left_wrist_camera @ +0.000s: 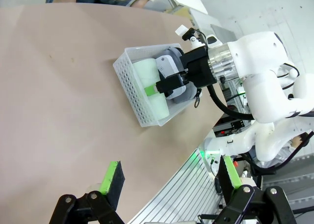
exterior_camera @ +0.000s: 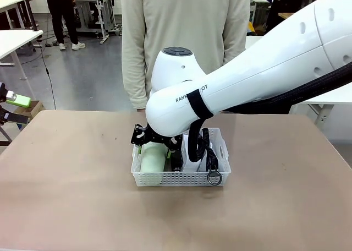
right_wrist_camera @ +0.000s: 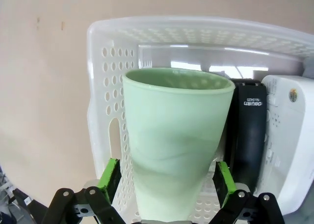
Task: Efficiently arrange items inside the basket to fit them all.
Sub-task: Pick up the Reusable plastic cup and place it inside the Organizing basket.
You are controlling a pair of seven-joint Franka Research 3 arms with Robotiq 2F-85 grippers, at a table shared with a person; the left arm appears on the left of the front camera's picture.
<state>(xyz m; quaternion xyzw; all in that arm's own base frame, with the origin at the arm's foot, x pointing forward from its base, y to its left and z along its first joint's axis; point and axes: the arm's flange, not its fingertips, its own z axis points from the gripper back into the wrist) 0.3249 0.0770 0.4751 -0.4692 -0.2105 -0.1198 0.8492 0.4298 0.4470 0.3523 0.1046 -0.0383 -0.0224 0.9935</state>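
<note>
Cup [right_wrist_camera: 174, 145] lies on side in basket [right_wrist_camera: 105, 71], beside stapler [right_wrist_camera: 247, 135]. I see right gripper [right_wrist_camera: 169, 180] spread astride it, no squeeze. Smooth, rigid, likely slippery: I'd grip mid-body. Left gripper [left_wrist_camera: 171, 177] released, well apart.

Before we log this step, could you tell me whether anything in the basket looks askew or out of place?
Nothing looks damaged. The pale green cup lies on its side in the basket beside the black stapler, and a black strap ring hangs over the basket's front rim.
</note>
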